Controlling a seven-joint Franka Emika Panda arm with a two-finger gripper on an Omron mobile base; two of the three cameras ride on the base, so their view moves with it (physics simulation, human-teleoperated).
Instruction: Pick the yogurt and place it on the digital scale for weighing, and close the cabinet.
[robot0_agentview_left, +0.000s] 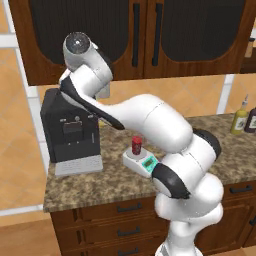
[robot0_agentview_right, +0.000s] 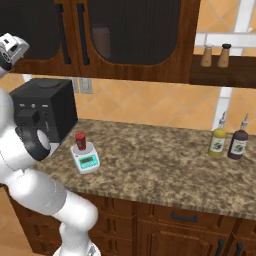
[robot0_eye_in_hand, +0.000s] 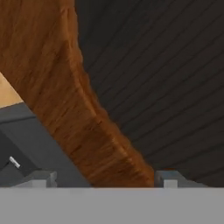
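Yogurt (robot0_agentview_left: 136, 145) standing upright on digital scale (robot0_agentview_left: 141, 163), around middle of table (robot0_agentview_left: 100, 187) depth, just beside coffee machine (robot0_agentview_left: 71, 131); placing step looking done. Gripper (robot0_eye_in_hand: 105, 180) raised at cabinet (robot0_agentview_left: 145, 35), facing its wood frame and dark glass panel, fingers (robot0_eye_in_hand: 168, 178) spread, grasping nothing. Cabinet doors appearing shut in both base views; closing likely finishing or complete.

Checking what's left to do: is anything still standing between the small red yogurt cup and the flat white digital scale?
No. The small red yogurt cup already stands on the flat white digital scale, beside the black coffee machine. Nothing visible lies between them.
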